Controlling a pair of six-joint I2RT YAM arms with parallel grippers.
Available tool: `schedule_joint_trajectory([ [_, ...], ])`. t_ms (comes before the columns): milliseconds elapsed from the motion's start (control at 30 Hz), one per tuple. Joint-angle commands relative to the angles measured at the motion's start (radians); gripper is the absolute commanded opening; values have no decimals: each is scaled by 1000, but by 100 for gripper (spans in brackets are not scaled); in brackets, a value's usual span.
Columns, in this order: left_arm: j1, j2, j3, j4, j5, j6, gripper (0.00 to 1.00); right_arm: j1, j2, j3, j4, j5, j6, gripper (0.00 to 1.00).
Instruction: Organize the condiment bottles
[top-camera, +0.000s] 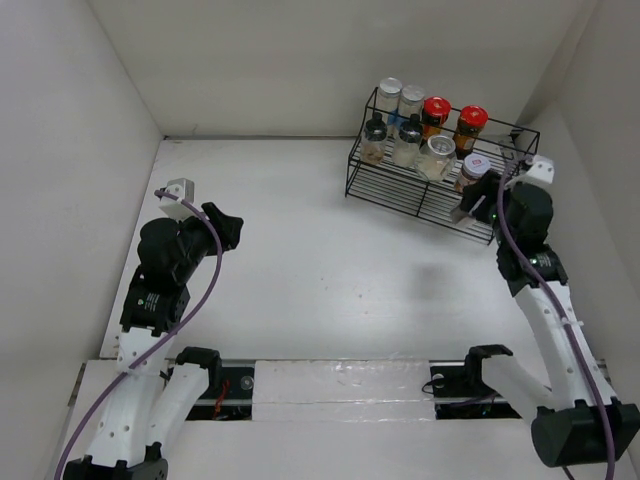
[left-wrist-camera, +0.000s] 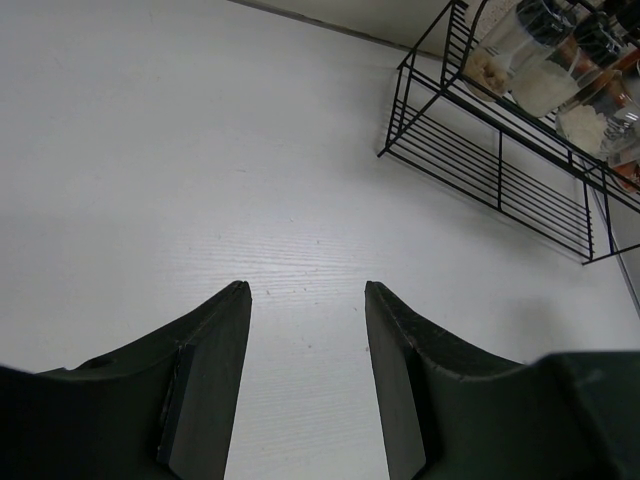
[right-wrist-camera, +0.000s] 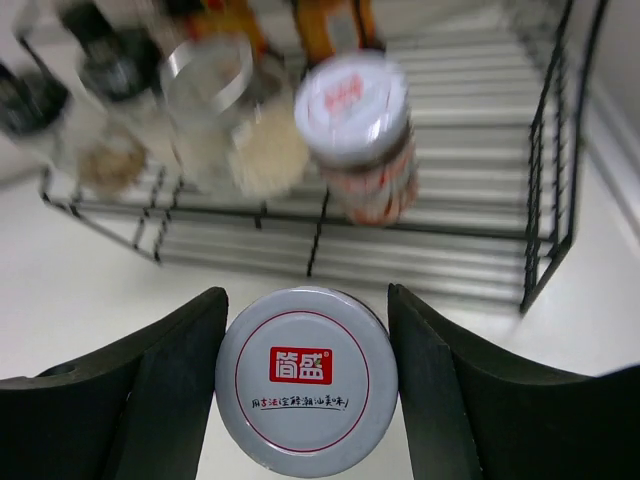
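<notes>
The white table (top-camera: 300, 270) carries everything. The work lies toward 1 o'clock, where the black wire rack (top-camera: 400, 188) stands near the back wall.

Your left arm hangs at 9 o'clock, well apart from the rack. The left gripper (left-wrist-camera: 306, 292) has its jaws narrowly parted with nothing between them.

The right gripper (right-wrist-camera: 305, 293) is at the rack's front right corner, about 2 o'clock. Its fingers press on both sides of a round jar with a pale grey lid and a red logo (right-wrist-camera: 306, 380), so it has that jar clamped. In the wrist view the jar sits just outside the rack's front rail. It is lifted clear of the table.

Already in the rack:
- **Back row:** two silver-lidded blue-labelled bottles (top-camera: 390, 90) at its 11 o'clock end and two red-capped amber bottles (top-camera: 436, 110) toward 1 o'clock.
- **In front of those:** two black-capped pale bottles (top-camera: 375, 130) and a clear silver-lidded jar (top-camera: 436, 155).
- **Right end:** a matching white-lidded jar (top-camera: 472, 165).

I judge the step in hand to be the carrying of the last loose jar to the rack, so the task looks nearly done.

Your next move is to bring the jar a short way toward 12 o'clock onto the open bars beside the matching jar. Set it down upright before you let go, and mind the rail and that neighbour, since both are near.
</notes>
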Motion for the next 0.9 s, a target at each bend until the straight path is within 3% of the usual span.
schedule_joint_trajectory([
  [0, -2, -12, -3, 45, -3, 10, 45, -60, -17, 176, 70, 46, -16, 48],
  [533, -2, -2, -3, 45, -13, 10, 45, -278, 399, 501, 95, -48, -58, 48],
  [800, -2, 9, -3, 45, -13, 10, 46, -289, 502, 443, 139, -69, -48, 49],
  [867, -2, 9, 6, 45, -13, 10, 47, -289, 502, 432, 139, -69, -48, 57],
])
